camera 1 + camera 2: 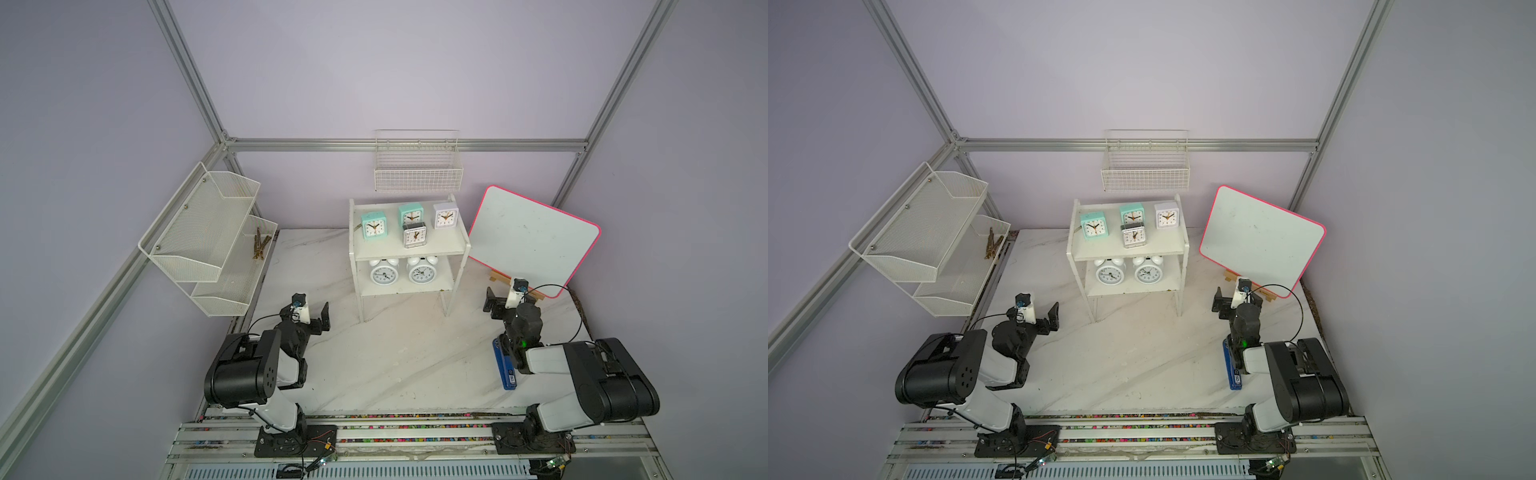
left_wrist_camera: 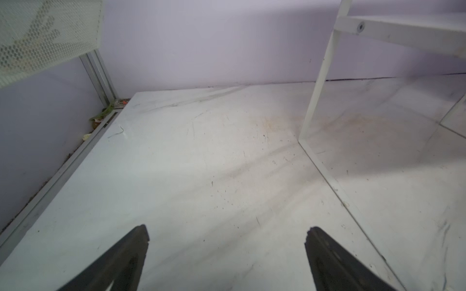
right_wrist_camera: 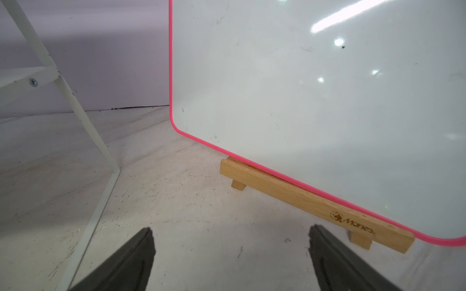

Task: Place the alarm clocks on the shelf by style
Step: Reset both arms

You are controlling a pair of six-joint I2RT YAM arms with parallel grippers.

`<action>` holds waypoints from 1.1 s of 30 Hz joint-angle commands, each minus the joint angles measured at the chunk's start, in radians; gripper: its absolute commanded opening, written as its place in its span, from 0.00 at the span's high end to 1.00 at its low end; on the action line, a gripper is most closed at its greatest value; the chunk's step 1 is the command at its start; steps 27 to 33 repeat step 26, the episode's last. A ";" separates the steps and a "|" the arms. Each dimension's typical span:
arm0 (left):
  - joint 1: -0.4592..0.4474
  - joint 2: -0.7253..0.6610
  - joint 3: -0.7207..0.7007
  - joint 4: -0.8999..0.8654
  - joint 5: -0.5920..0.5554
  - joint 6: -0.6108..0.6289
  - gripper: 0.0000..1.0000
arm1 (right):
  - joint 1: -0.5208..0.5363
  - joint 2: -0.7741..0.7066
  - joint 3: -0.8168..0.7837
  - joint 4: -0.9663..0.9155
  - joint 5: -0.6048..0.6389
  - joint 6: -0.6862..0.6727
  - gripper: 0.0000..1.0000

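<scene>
Since all six alarm clocks (image 1: 415, 235) stand on the shelf (image 1: 374, 250), four square clocks (image 1: 374, 227) on its upper tier and two twin-bell clocks (image 1: 384, 274) on its lower, you may judge the sorting done; left gripper (image 2: 227, 233) and right gripper (image 3: 231, 233) hang near it, either side, spread and empty

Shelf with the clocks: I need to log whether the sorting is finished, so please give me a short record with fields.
shelf: white, two tiers, standing on the table
top tier: mint clock, second mint clock, lilac-white clock, clear-and-black clock; all square
bottom tier: two round bell clocks, side by side
clocks off the shelf: none seen
left tool: open, empty
right tool: open, empty, facing the whiteboard
sorting: looks done
</scene>
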 commanded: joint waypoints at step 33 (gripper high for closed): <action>-0.009 -0.051 0.198 -0.333 -0.091 -0.036 0.00 | -0.004 0.043 0.002 0.125 -0.022 -0.015 0.01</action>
